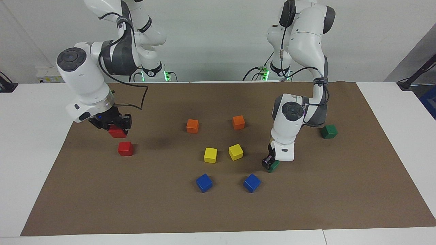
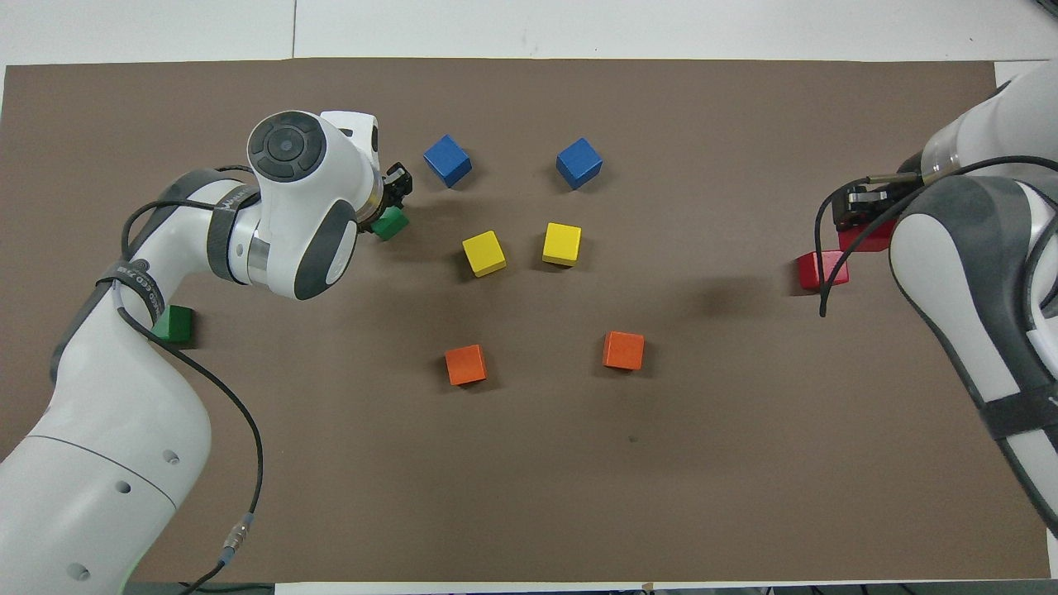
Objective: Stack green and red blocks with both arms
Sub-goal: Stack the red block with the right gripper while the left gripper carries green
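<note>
Blocks of this kind are judged light, rigid and glossy, so they are best pinched across two flat opposite faces, near the middle, to keep them from slipping or twisting.

One red block (image 1: 118,132) is held in the clamped fingers of the right gripper (image 1: 115,126), lifted clear of the mat and carried over the second red block (image 1: 125,148), which lies on the brown mat (image 1: 218,211) toward the right arm's end of the table. A gap is seen between the two, so the stack is judged not yet made.

One green block (image 1: 273,165) rests on the mat beside a blue block (image 1: 252,183), and the left gripper (image 1: 268,162) is lowered onto it with its fingers closed on the block. The other green block (image 1: 329,131) lies nearer to the robots, toward the left arm's end, well apart from that gripper.
</note>
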